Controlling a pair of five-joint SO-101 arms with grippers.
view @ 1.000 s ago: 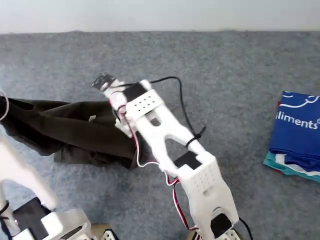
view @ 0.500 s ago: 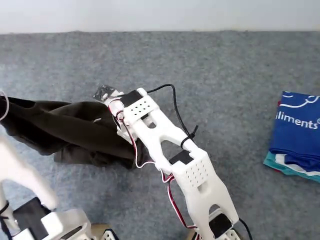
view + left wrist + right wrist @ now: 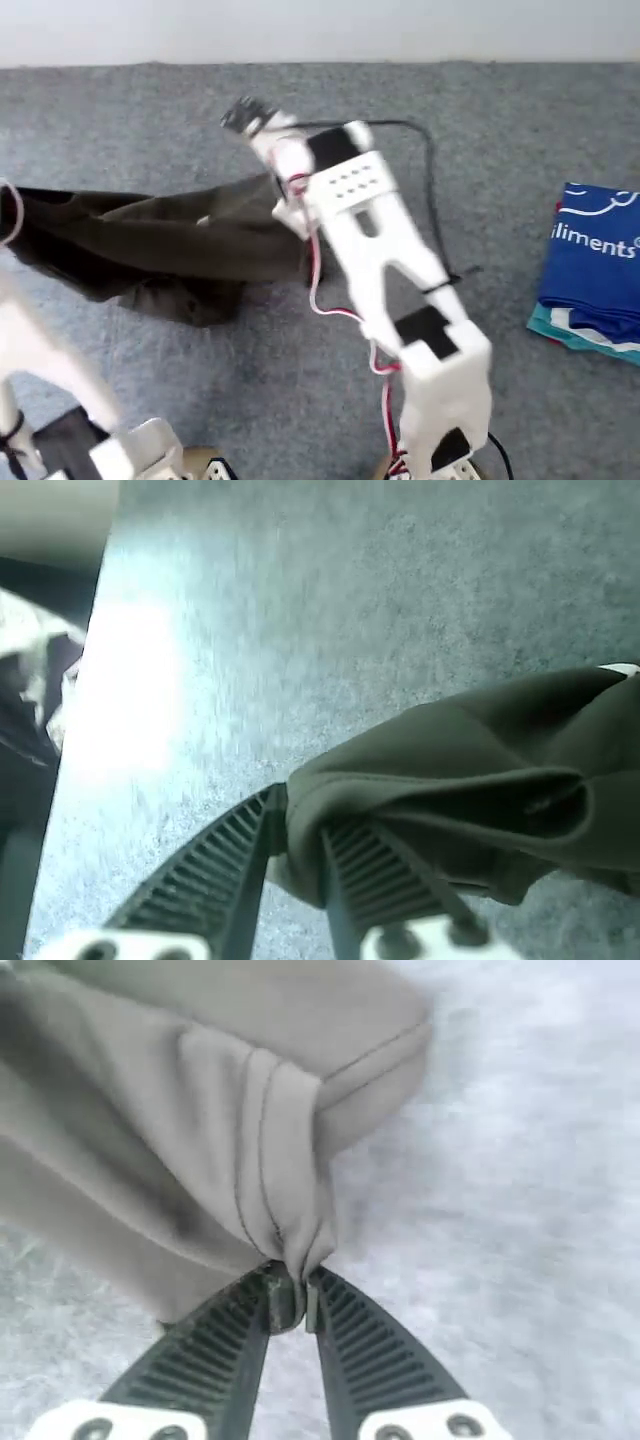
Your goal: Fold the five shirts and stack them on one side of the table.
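A dark olive shirt (image 3: 160,240) hangs stretched across the left half of the grey table (image 3: 470,130), held up at both ends. My right gripper (image 3: 293,1298) is shut on a bunched seam of the shirt (image 3: 200,1110), at the shirt's right end under the white right arm (image 3: 370,230). At the table's far left edge, my left gripper (image 3: 298,832) is shut on a thick fold of the shirt (image 3: 470,770). The shirt's lower part sags onto the table (image 3: 180,300).
A stack of folded shirts (image 3: 592,265), blue on top and teal below, lies at the right edge. The white wall runs along the back. The left arm's base (image 3: 120,450) stands at the front left. Bare table lies between the right arm and the stack.
The right arm has swung away from the front and to the right with the shirt's end in its grip. The shirt is now pulled out longer and flatter between the two grippers.
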